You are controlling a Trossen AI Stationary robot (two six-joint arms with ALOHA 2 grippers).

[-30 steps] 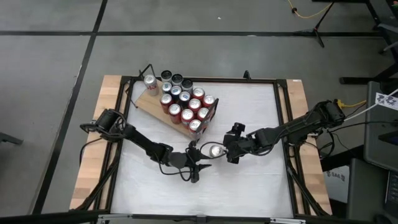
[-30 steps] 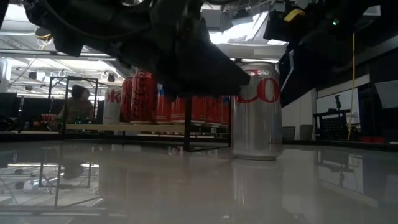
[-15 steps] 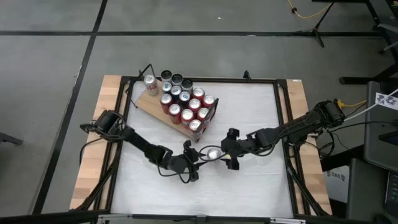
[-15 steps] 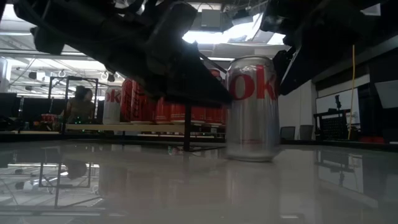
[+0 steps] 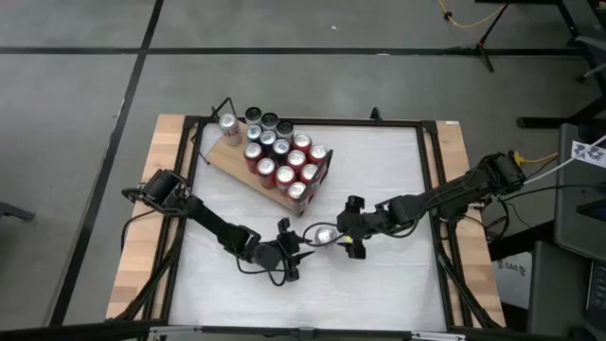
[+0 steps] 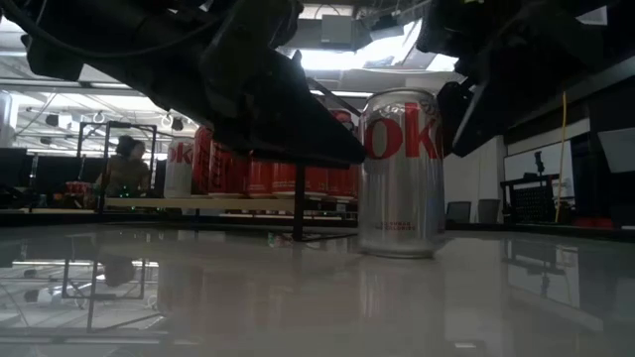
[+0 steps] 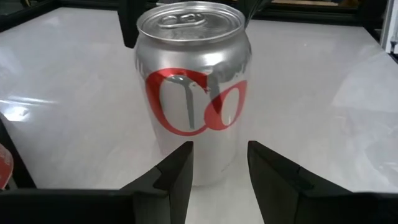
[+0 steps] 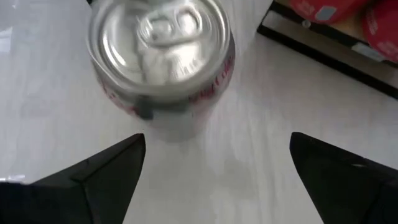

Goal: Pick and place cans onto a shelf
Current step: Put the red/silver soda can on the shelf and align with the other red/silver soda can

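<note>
In the centre of the high view the silver can [image 5: 325, 233] stands upright on the white table [image 5: 398, 284], and since a second ago your right gripper [image 5: 348, 227] has shifted a little with its jaws spread wide on both sides of it, while your left gripper [image 5: 291, 248] has drawn a little back to the left, jaws partly open and holding nothing. To me this means the right arm is about to take the can for the shelf [image 5: 232, 161] in the upper left, where the other cans [image 5: 282, 156] already stand close together. The can is smooth, round, shiny metal with red letters, and the table is glossy, so it may slip.

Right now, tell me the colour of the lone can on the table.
Silver can with red lettering, clearest in the left wrist view.
</note>
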